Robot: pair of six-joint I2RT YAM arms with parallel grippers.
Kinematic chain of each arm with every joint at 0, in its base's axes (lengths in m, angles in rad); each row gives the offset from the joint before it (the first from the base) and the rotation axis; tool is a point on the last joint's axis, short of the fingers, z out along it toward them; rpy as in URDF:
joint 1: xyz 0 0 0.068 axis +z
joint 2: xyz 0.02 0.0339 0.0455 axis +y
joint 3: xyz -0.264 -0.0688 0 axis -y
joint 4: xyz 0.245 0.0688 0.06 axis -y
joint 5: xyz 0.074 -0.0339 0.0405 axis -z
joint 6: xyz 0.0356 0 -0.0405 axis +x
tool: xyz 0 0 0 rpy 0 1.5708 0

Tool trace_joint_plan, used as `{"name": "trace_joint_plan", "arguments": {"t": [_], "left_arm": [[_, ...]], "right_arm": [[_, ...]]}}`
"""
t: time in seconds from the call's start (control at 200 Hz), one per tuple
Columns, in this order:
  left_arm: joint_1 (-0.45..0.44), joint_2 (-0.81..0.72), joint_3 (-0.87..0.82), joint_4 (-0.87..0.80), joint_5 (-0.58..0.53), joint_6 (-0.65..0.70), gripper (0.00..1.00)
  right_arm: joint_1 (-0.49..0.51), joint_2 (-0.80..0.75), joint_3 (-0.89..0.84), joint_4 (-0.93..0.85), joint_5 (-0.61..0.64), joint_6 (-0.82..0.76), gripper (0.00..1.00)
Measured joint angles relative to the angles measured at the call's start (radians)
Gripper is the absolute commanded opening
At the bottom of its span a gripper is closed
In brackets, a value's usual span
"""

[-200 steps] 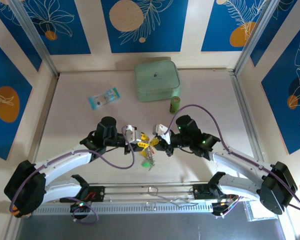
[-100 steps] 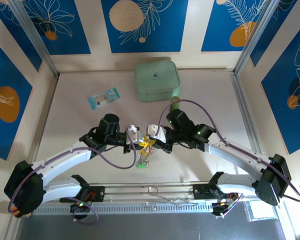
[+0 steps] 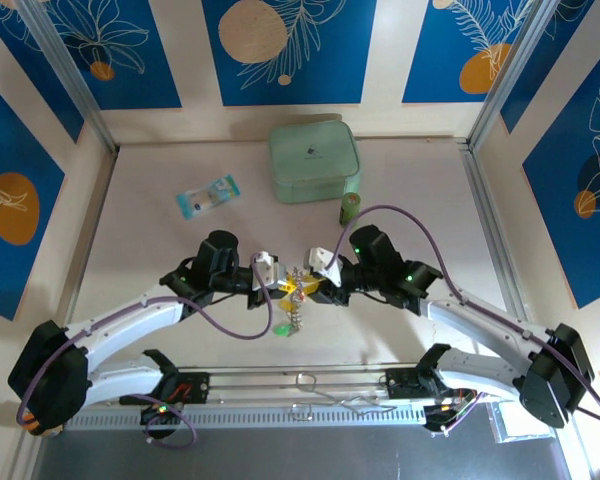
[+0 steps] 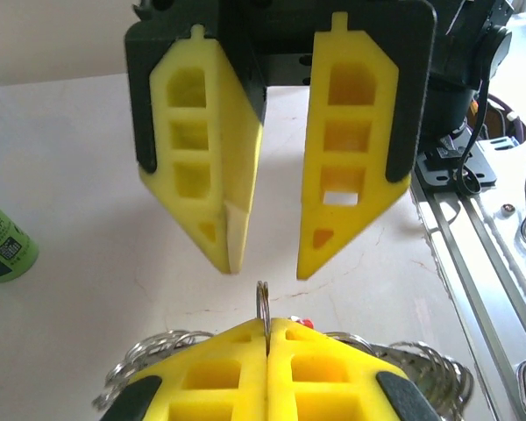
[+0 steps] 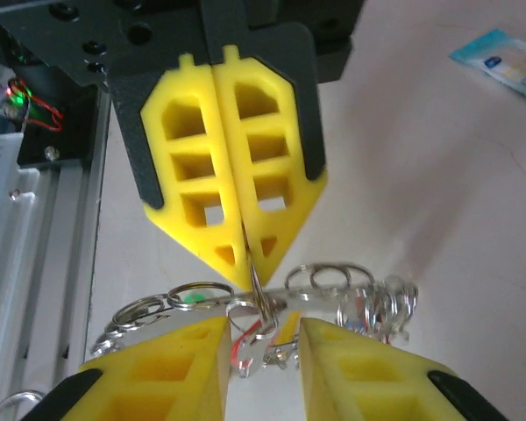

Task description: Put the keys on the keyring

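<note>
The keyring (image 5: 333,282), silvery with a looped, chain-like edge, hangs above the table between both grippers. Keys with red (image 5: 242,346), yellow (image 5: 286,328) and green (image 5: 191,298) heads dangle from it. In the top view the bunch of keys (image 3: 292,318) hangs just below the meeting fingertips. My left gripper (image 4: 267,329) (image 3: 277,283) is shut on a small split ring (image 4: 264,300) that stands edge-on and links into the bunch. My right gripper (image 5: 263,331) (image 3: 315,285) faces it, open, its fingers on either side of that ring and the red key without touching them.
A mint-green square case (image 3: 314,162) sits at the back, with a green bottle (image 3: 350,208) just in front of its right corner. A blue-white packet (image 3: 206,196) lies back left. A metal rail (image 3: 300,385) runs along the near edge.
My right gripper was shut and has opened, drawing back slightly to the right. My left gripper has closed fully on the split ring. The bunch now hangs from the left gripper.
</note>
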Motion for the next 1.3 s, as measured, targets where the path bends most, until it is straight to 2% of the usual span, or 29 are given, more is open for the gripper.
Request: {"name": "trace_joint_plan", "arguments": {"t": [0.155, 0.39, 0.755, 0.835, 0.9, 0.96, 1.03, 1.3], "left_arm": [[0.0, 0.0, -0.031, 0.067, 0.018, -0.045, 0.0], [0.0, -0.001, -0.047, 0.132, 0.042, -0.093, 0.0], [0.0, -0.001, -0.049, 0.154, 0.051, -0.113, 0.0], [0.0, -0.001, -0.051, 0.156, 0.051, -0.114, 0.22], [0.0, -0.003, -0.052, 0.158, 0.049, -0.112, 0.29], [-0.001, -0.01, -0.052, 0.15, 0.046, -0.107, 0.28], [-0.002, -0.015, -0.043, 0.115, 0.039, -0.083, 0.22], [-0.003, -0.015, 0.01, -0.014, 0.02, -0.001, 0.17]], "right_arm": [[-0.014, -0.02, -0.079, 0.103, -0.038, 0.079, 0.29], [-0.016, -0.02, -0.094, 0.177, -0.064, 0.117, 0.27], [-0.02, -0.02, -0.094, 0.195, -0.09, 0.119, 0.0], [-0.021, -0.02, -0.091, 0.184, -0.096, 0.105, 0.0], [-0.021, -0.019, -0.08, 0.153, -0.097, 0.095, 0.0], [-0.021, -0.015, -0.059, 0.107, -0.094, 0.077, 0.0], [-0.018, -0.004, -0.019, 0.047, -0.086, 0.048, 0.0], [0.016, 0.048, 0.105, -0.113, -0.032, -0.056, 0.0]]}}
